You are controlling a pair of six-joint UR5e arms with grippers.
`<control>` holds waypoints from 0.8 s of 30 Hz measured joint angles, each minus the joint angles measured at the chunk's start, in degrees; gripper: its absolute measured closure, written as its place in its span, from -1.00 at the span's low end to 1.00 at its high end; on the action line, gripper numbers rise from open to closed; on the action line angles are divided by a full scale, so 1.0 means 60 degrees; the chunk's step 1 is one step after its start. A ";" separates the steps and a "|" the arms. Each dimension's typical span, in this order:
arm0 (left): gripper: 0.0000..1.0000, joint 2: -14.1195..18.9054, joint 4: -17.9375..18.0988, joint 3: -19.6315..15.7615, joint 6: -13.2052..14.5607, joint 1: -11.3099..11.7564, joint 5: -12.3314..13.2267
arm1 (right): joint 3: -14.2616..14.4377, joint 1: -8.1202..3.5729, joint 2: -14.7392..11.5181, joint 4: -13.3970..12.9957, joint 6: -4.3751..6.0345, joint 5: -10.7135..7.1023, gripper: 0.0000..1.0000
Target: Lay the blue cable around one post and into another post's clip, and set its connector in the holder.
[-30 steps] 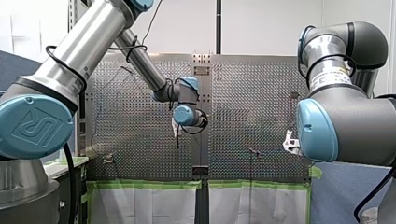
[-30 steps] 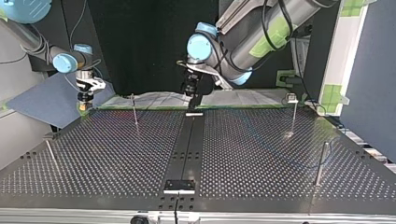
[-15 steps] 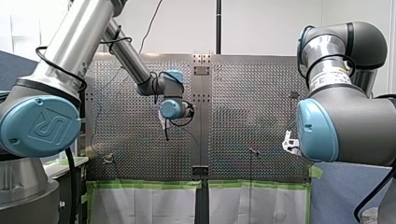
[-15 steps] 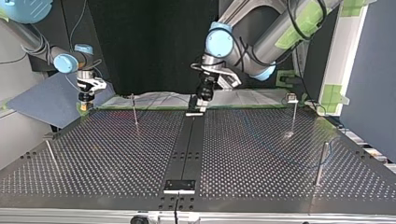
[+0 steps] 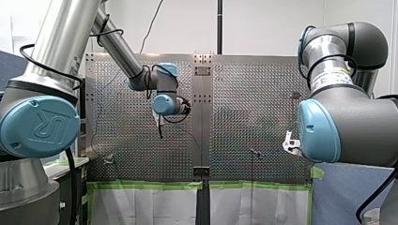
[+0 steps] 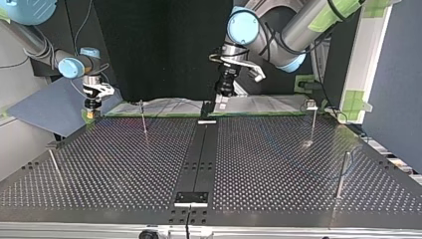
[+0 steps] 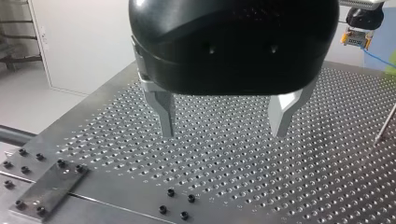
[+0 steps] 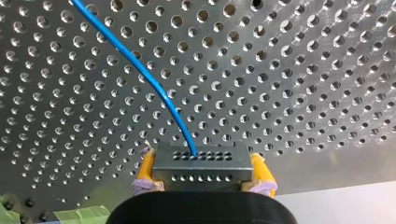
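In the right wrist view my right gripper [image 8: 201, 173] is shut on a grey connector block [image 8: 201, 161], gripped between its yellow pads [image 8: 145, 168]. The blue cable [image 8: 140, 70] runs from the block out over the perforated plate. In the top view that gripper [image 6: 90, 112] hangs at the plate's far left corner. My left gripper [image 7: 224, 126] is open, with nothing between its metal fingers [image 7: 164, 112], and it hovers above the plate. It shows near the plate's far middle in the top view [image 6: 220, 103] and left of centre in the front view [image 5: 159, 130].
Thin posts stand on the plate in the top view: one at the far left [image 6: 143, 118], a clip-topped one at the far right [image 6: 312, 119], one at the near right [image 6: 342, 174] and a leaning one at the near left [image 6: 53, 165]. A black strip [image 6: 199, 159] runs down the middle.
My left arm has swung toward the front view's left and lifted a little, its gripper still open. My right arm has held still with the connector.
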 joint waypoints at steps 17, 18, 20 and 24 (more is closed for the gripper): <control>-1.00 0.0648 0.0819 -0.1470 0.0133 0.0023 -0.0112 | 0.0000 0.0034 0.0009 -0.0015 0.0001 -0.0015 1.00; -1.00 0.0607 0.0899 -0.1550 0.0123 0.0034 -0.0112 | 0.0000 0.0034 0.0008 -0.0019 0.0001 -0.0014 1.00; -1.00 0.0549 0.1082 -0.1735 0.0105 0.0057 -0.0115 | 0.0000 0.0036 0.0010 -0.0026 0.0002 -0.0015 1.00; -1.00 0.0517 0.1386 -0.2040 0.0097 0.0088 -0.0118 | -0.0001 0.0048 0.0009 -0.0048 0.0007 -0.0051 1.00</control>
